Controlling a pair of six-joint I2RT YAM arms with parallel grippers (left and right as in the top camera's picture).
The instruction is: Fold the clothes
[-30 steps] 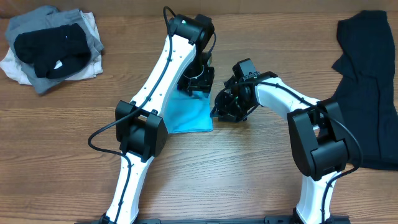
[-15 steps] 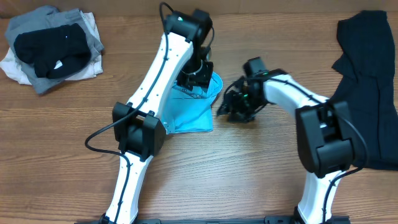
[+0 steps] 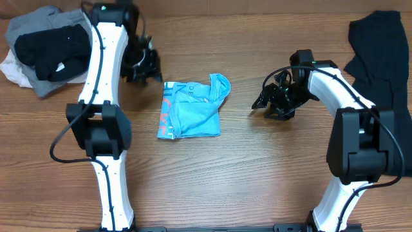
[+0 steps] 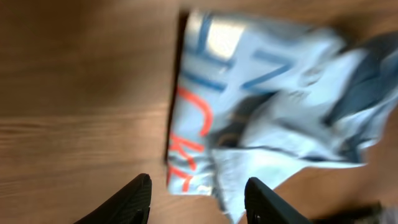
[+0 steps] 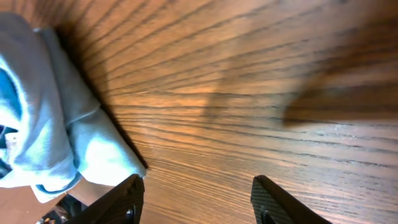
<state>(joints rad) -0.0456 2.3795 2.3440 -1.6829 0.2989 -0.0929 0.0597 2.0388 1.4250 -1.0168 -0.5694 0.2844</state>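
The sky-blue T-shirt (image 3: 190, 111) lies as a small folded bundle on the wooden table (image 3: 212, 174), red lettering along its left edge and a loose fold at its top right. In the left wrist view it (image 4: 267, 93) fills the upper right, blurred. My left gripper (image 3: 143, 68) (image 4: 198, 194) hangs open up and left of it, touching nothing. To the shirt's right my right gripper (image 3: 269, 103) (image 5: 196, 190) is open over bare wood, with the shirt's edge (image 5: 56, 124) at far left. A large black garment (image 3: 380, 84) lies spread at the far right.
A pile of grey, white and black clothes (image 3: 51, 48) sits in the back left corner, close behind the left arm. The black garment reaches the right edge of the table beside the right arm's base.
The left arm has let go of the shirt and swung up and left, away from it. The right gripper pulled back to the right with its jaws wider. The shirt now lies uncovered.
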